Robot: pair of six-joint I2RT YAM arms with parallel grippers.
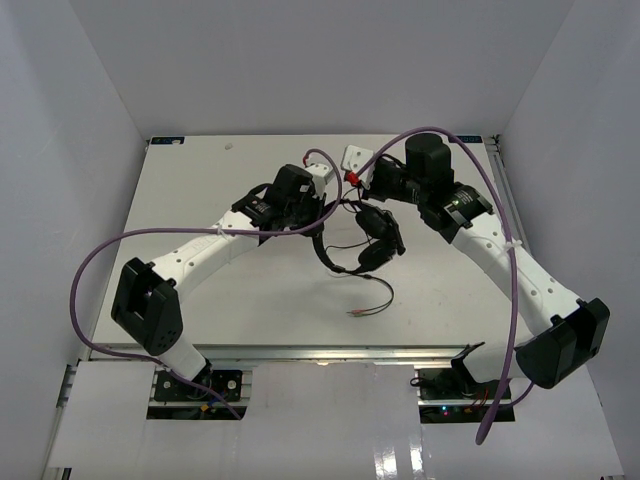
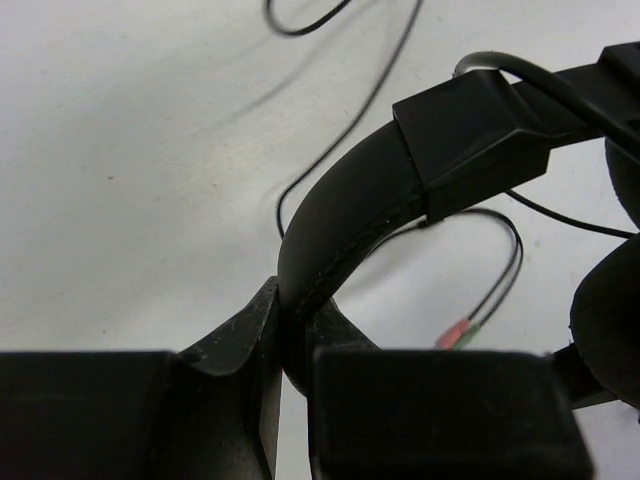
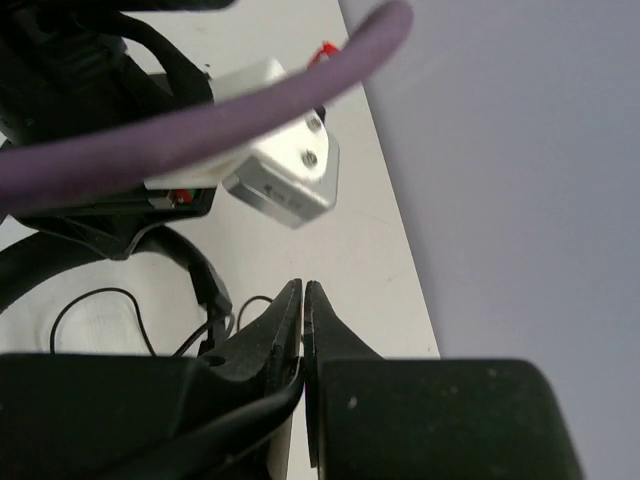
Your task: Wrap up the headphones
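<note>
Left gripper (image 2: 290, 325) clamps the headphones (image 2: 350, 200) by the headband, mid-desk. Right gripper (image 3: 303, 300) fingers are basically pressed together. The cord (image 2: 350, 128) trails loose toward the near edge.

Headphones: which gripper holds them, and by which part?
Left gripper pinches the headphones by the headband, below the slider block. Right gripper is shut; whether it pinches the cord cannot be told.

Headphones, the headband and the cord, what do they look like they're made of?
Headband: probably rubbery or soft-touch plastic, matte black, with a dull sheen and a fine seam along its edge.
Slider block: likely hard moulded plastic, judging by its crisp flat faces and corners.
Cord: thin and black, seemingly flexible rubber or vinyl insulation, since it lies in loose curves.
</note>
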